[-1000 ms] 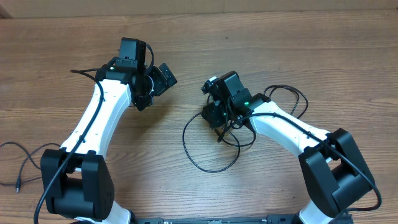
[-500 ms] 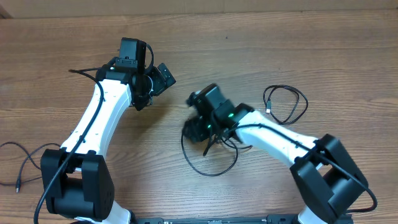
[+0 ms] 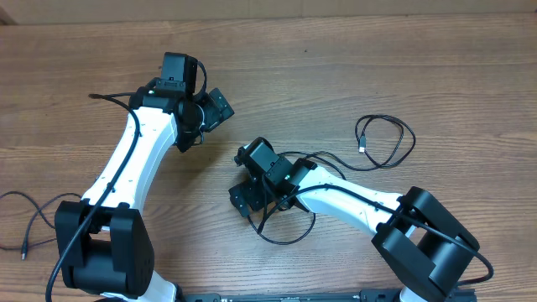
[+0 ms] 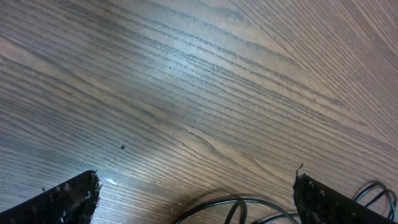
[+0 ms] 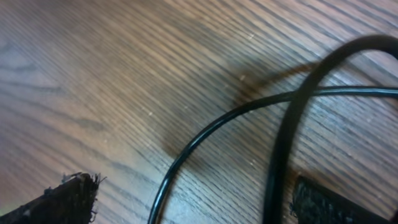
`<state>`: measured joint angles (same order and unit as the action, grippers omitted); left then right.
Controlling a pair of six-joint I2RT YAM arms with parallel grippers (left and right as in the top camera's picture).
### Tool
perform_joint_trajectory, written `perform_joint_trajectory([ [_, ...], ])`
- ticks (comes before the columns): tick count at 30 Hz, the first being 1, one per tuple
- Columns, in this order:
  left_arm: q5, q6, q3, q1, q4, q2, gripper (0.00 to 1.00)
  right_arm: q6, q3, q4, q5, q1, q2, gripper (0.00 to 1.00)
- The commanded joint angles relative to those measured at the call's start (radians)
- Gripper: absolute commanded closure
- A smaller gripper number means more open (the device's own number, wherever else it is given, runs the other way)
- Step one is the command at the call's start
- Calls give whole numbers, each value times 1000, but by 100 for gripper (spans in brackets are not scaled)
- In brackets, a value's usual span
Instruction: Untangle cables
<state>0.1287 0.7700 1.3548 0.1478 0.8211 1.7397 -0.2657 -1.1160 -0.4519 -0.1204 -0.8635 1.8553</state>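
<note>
Presently, from the robot's side of the bench (image 3: 336, 50) outward:

- Left-edge cable (image 3: 23, 248): a loose cord beside the left arm's base, its plug tip toward the robot. It lies well apart from the other cords and touches neither.
- Middle cable (image 5: 186, 147): an open loop on the bench under and just beside the right wrist. It is partly hidden by the arm, and the wrist view shows one black strand crossing another. I cannot tell whether both strands belong to this cord.
- Right gripper (image 3: 242, 198): low over the bench, fingers spread wide. The cord passes between them on the wood and is not pinched.
- Right-side cable (image 3: 413, 143): a small loop past the right forearm, with a plug tip inside the curl. Its tail runs to the middle cord.
- Left gripper (image 3: 220, 105): farthest out, fingers wide and holding nothing. Its wrist view shows bare wood ahead.
- Status, by judgement: only the left-edge cord lies apart, so the separating looks only partly done. What is left is to part the other two, to confirm that the middle loop carries no knot under the arm and to draw both arms clear.
</note>
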Motion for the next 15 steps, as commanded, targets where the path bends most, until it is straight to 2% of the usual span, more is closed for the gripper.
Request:
perform_joint_trajectory([
  [1,-17,-16,9,-4,13,-1,0,-52,-40,-38,76,18,-6,0],
  [10,44,-90,9,-3,20,-1,0,-60,-212,-245,146,108,-184,0],
  [15,168,-120,9,-3,24,-1,1,-84,-227,-296,228,146,-328,0],
])
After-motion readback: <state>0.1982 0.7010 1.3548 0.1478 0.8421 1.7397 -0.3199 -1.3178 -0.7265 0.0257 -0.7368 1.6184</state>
